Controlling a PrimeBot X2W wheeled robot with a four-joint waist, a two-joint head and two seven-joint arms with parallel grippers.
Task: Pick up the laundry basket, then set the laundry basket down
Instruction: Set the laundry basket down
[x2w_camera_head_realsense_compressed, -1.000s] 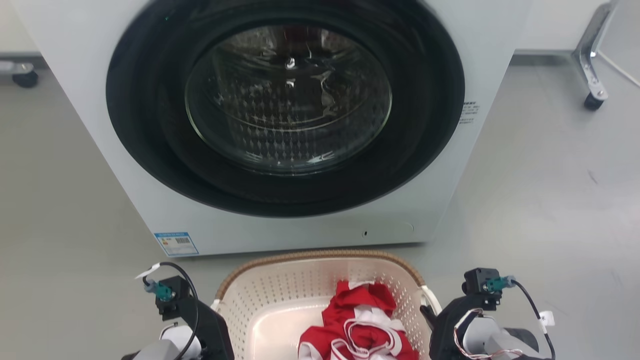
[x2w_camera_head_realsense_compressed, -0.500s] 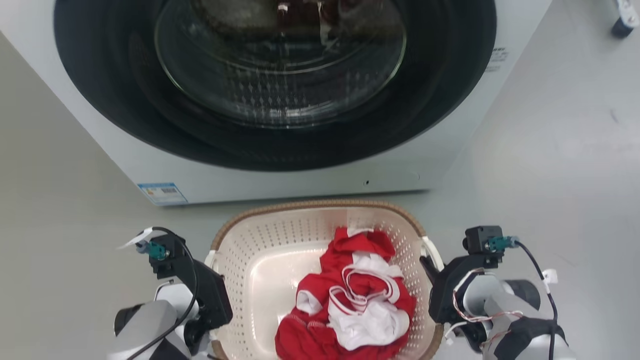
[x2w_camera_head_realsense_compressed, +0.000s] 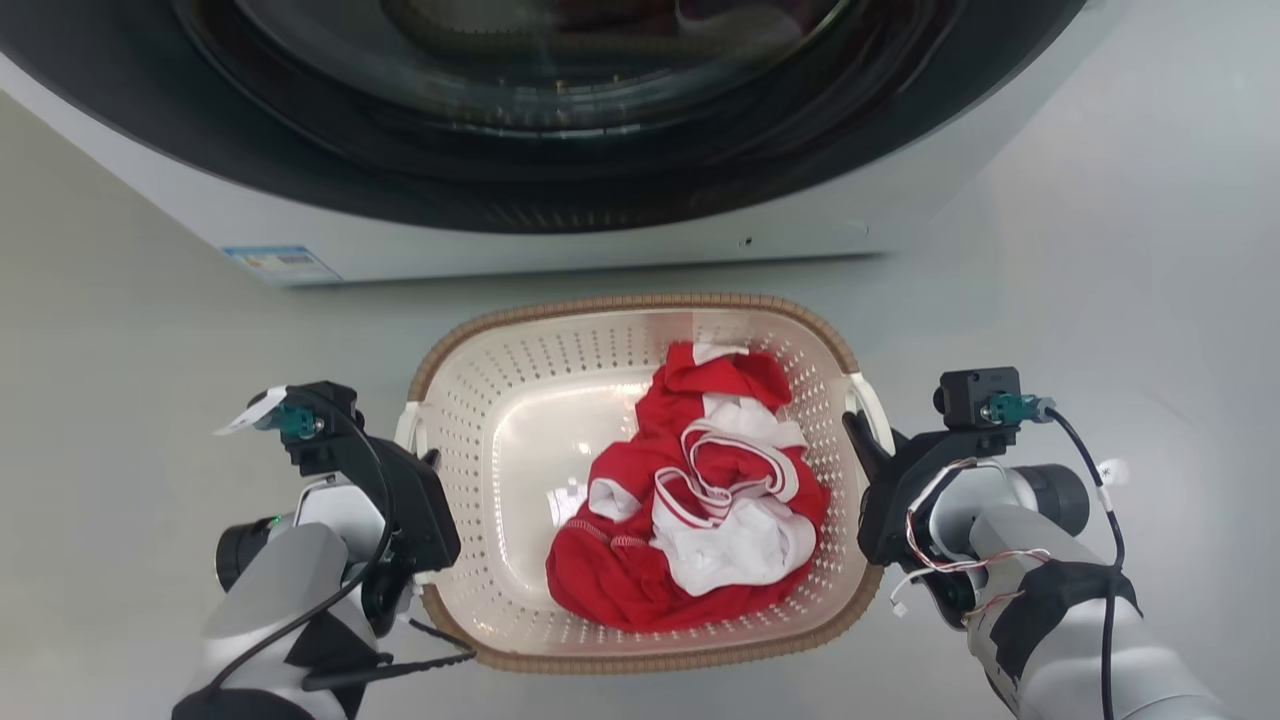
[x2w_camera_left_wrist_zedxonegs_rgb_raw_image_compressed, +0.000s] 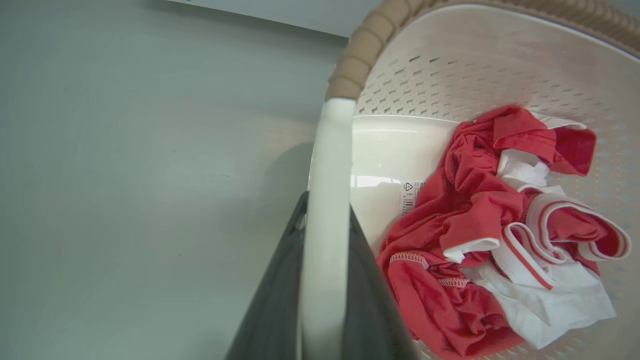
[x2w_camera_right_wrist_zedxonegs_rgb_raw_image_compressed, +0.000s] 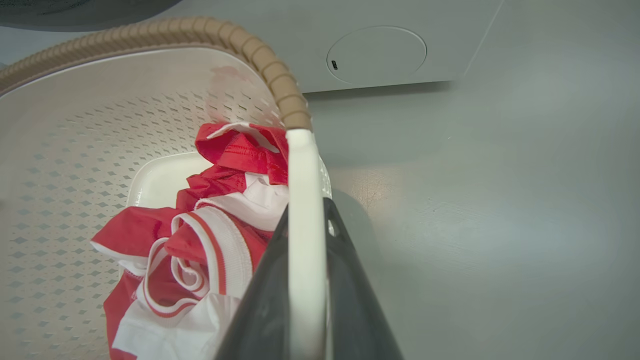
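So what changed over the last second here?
The head camera tipped down, so the washing machine slid up the view and more of the laundry basket shows. The left gripper and right gripper stay shut on its white handles; the red-and-white clothes lie unchanged.

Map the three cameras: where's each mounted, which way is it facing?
Head view: on the head, looking steeply down at the laundry basket before the washing machine; left pincer and right pincer flank it.
Left wrist view: on the left wrist, along its dark fingers clamping a white handle.
Right wrist view: on the right wrist, along its fingers clamping the opposite handle.
Shared: both wrist views show the red-and-white garment in the basket.
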